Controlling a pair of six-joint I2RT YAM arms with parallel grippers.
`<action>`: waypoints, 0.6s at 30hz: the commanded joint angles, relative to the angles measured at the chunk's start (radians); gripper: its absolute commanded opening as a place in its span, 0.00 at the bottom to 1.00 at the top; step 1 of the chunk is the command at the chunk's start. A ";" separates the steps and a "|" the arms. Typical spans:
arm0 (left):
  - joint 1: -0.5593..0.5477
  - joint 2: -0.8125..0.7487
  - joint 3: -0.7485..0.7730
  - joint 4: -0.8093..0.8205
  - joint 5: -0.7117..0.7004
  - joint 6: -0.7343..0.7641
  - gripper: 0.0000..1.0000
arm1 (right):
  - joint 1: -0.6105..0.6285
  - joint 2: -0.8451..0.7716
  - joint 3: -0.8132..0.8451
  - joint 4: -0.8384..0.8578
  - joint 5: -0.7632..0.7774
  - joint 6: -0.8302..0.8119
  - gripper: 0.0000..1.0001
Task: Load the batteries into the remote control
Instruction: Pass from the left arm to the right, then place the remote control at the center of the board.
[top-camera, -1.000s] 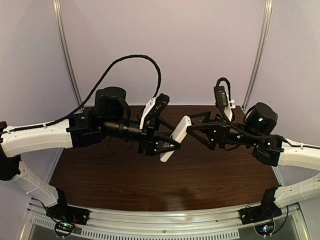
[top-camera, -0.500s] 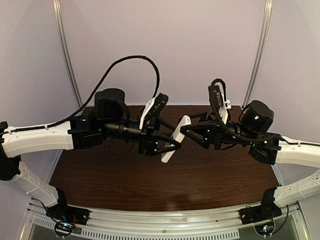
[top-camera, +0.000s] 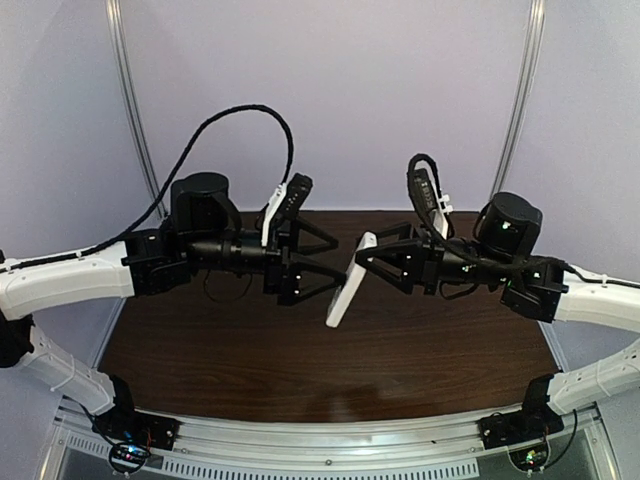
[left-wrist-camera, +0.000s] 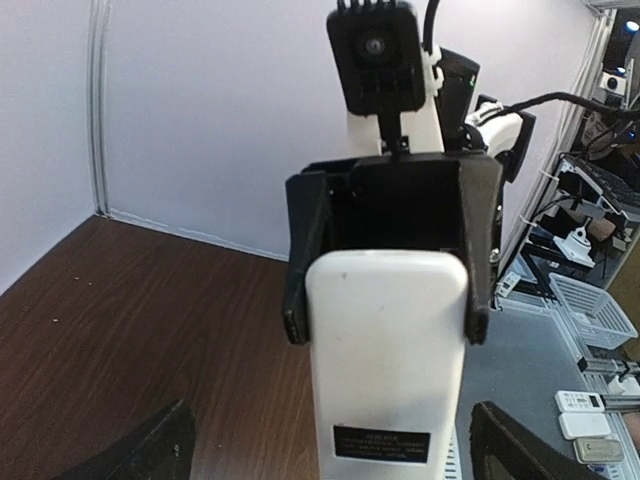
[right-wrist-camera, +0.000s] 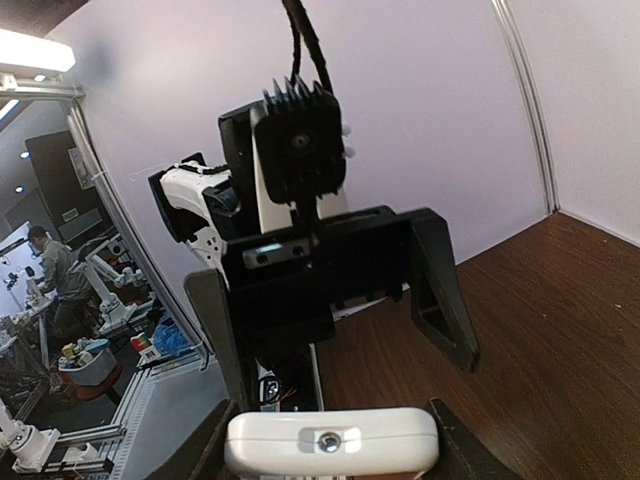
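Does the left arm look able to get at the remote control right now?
Probably yes. The right gripper clamps only the upper end of the remote control, in mid-air. The left gripper faces its free lower part, jaws wide, with nothing between them.

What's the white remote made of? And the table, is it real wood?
The remote control looks like smooth white plastic: even colour, rounded moulded corners, a stuck-on black label. The table looks like dark wood, with streaky grain and soft shine; it might only be a wood-pattern coating.
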 joint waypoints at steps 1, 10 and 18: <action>0.063 -0.114 -0.038 -0.007 -0.088 0.013 0.98 | -0.037 -0.004 0.062 -0.217 0.118 -0.020 0.21; 0.183 -0.190 -0.119 -0.159 -0.439 -0.099 0.97 | -0.060 0.159 0.231 -0.608 0.357 -0.091 0.17; 0.336 -0.195 -0.184 -0.240 -0.526 -0.223 0.97 | -0.058 0.389 0.383 -0.831 0.439 -0.145 0.16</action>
